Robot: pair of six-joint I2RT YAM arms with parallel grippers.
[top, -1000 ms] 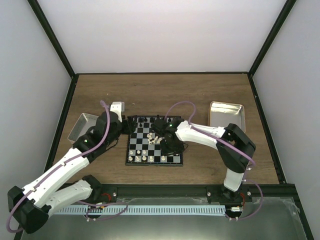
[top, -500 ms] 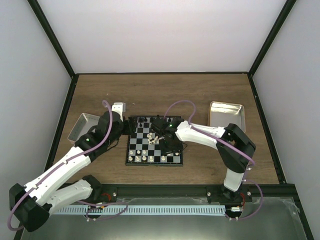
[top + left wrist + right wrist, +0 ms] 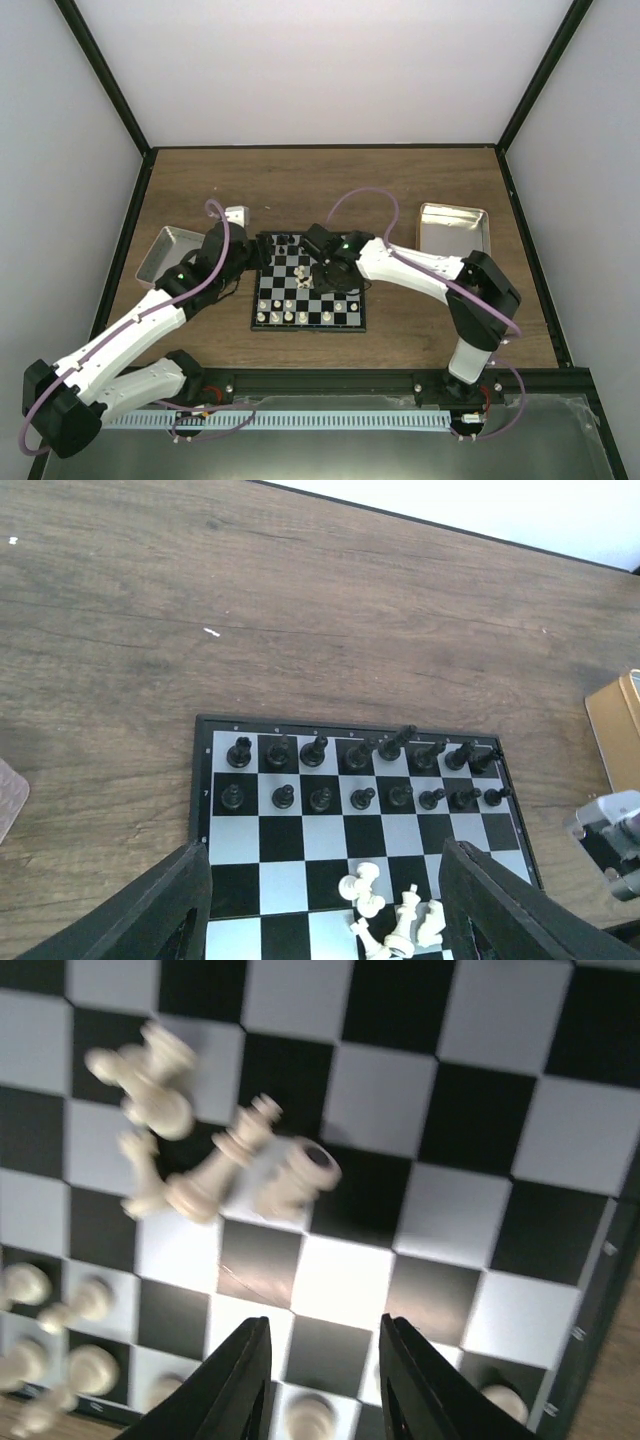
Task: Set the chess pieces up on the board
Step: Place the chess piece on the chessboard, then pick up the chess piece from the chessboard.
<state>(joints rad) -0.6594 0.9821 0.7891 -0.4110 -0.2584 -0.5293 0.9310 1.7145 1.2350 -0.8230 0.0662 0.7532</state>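
Note:
The chequered board (image 3: 345, 312) lies at the table's middle. Black pieces (image 3: 360, 752) stand in two rows along its far side. Several cream-white pieces (image 3: 392, 917) lie toppled in a heap near the centre, also in the right wrist view (image 3: 215, 1170). White pieces (image 3: 288, 316) stand in a row along the near left edge. My left gripper (image 3: 325, 915) is open and empty, hovering over the board's left edge (image 3: 248, 258). My right gripper (image 3: 325, 1380) is open and empty, above the board (image 3: 332, 270) just right of the heap.
A silver tray (image 3: 160, 255) sits left of the board, behind my left arm. A gold-rimmed tin (image 3: 453, 232) sits at the right, also in the left wrist view (image 3: 617, 730). A small white block (image 3: 236, 214) is part of my left arm, at its wrist.
My right gripper has moved a little toward the far side of the board and turned. My left gripper has edged slightly right toward the board. The pieces have not moved.

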